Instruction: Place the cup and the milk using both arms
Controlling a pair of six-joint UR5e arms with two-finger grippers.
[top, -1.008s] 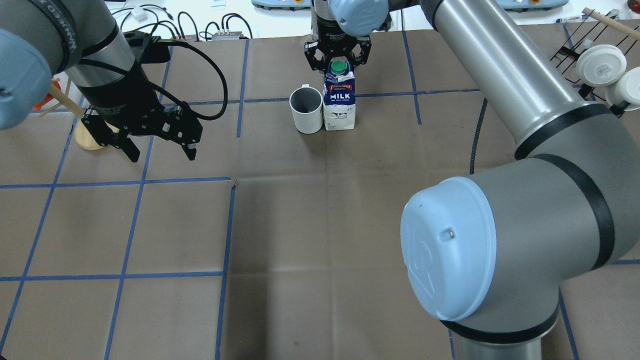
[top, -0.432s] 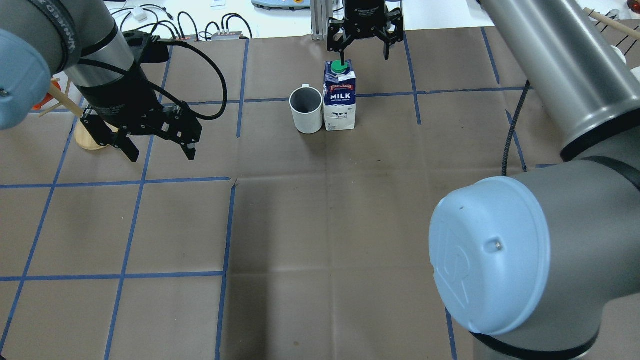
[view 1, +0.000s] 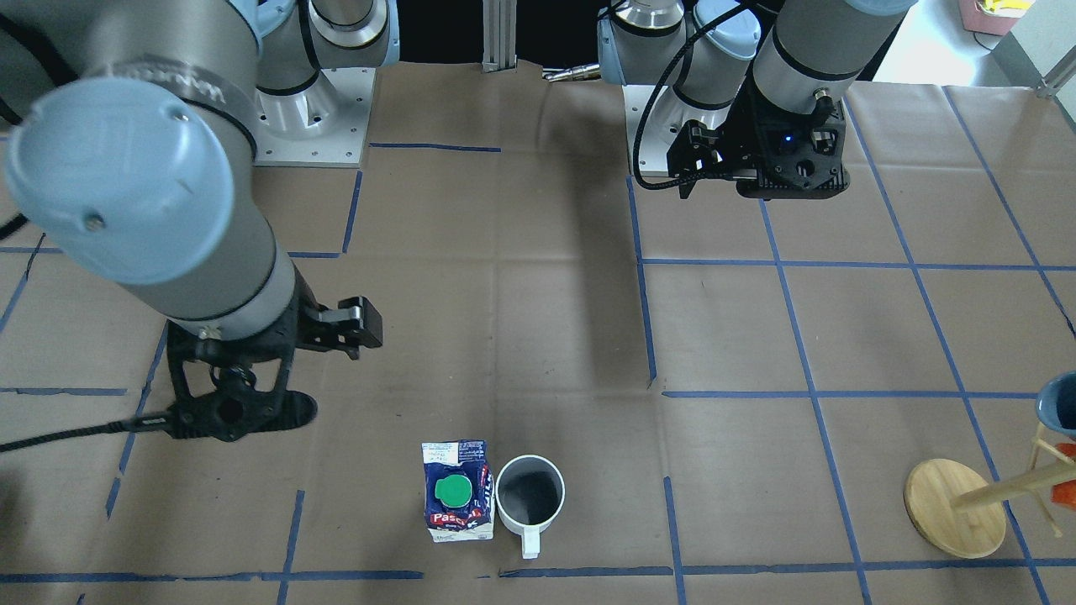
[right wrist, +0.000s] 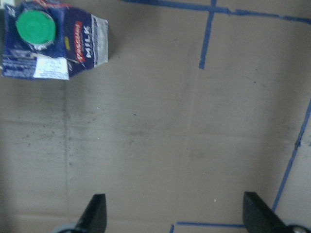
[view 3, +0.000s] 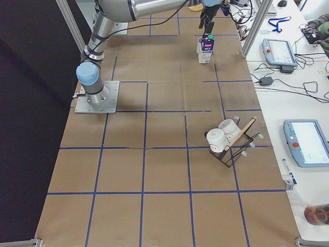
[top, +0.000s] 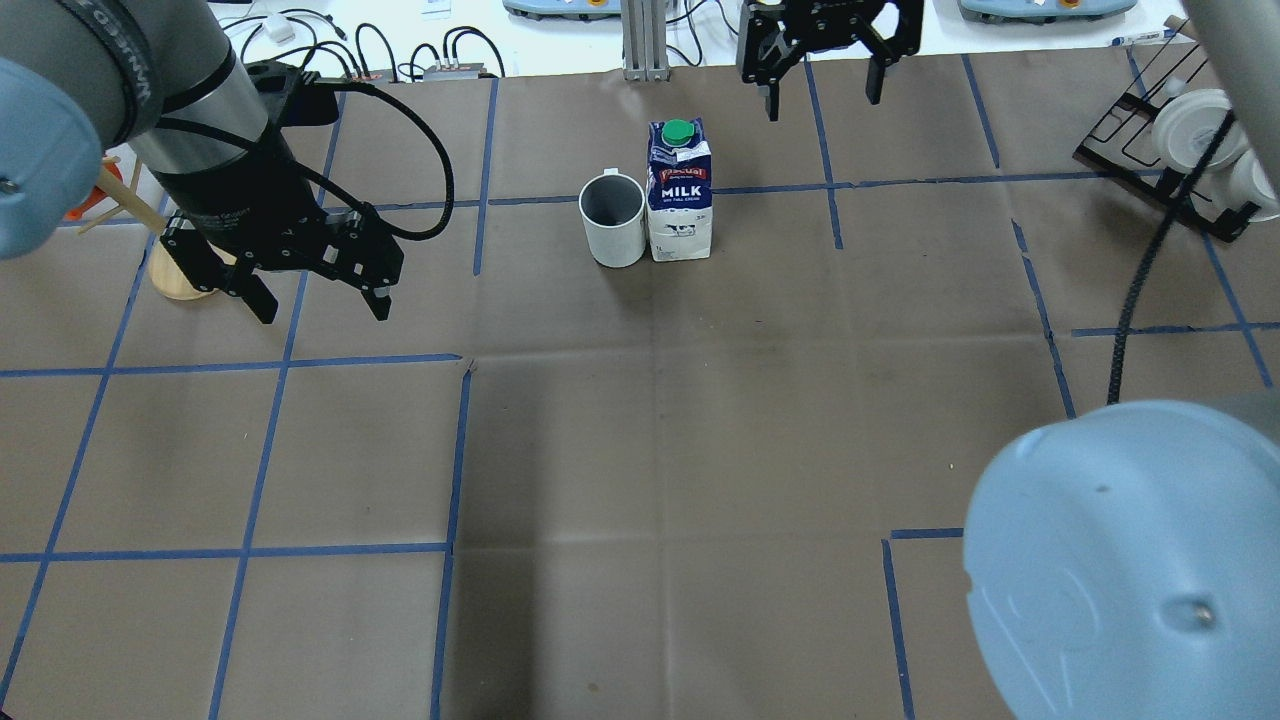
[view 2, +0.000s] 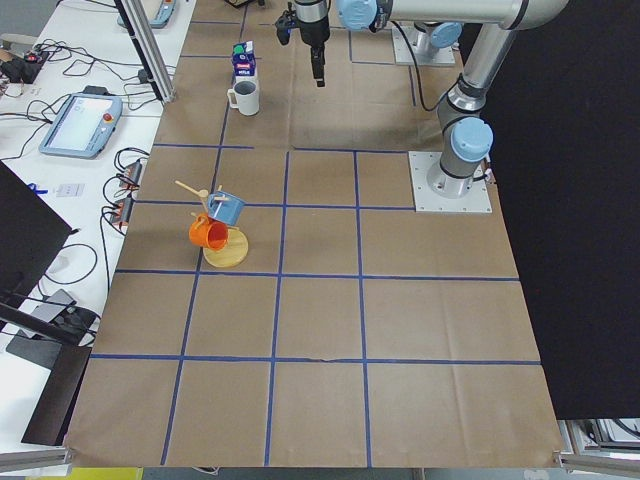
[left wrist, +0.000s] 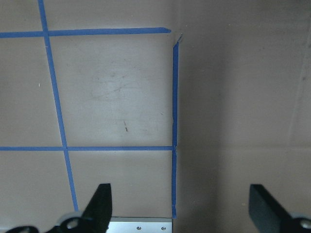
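Observation:
The white cup with its dark grey inside stands upright on the table, right beside the milk carton; both also show in the front view, the cup and the milk. The milk's green cap faces up. My right gripper is open and empty, raised beyond and to the right of the milk; its wrist view shows the milk at the top left. My left gripper is open and empty, hovering far left of the cup; its wrist view shows only bare paper.
A wooden mug tree stands behind my left gripper, with orange and blue mugs on it. A black wire rack with white cups sits at the far right. Cables and an aluminium post line the far edge.
My right gripper has left the milk's top, rising and moving away to the right, still open. The milk and cup stay put. The left arm has not moved.

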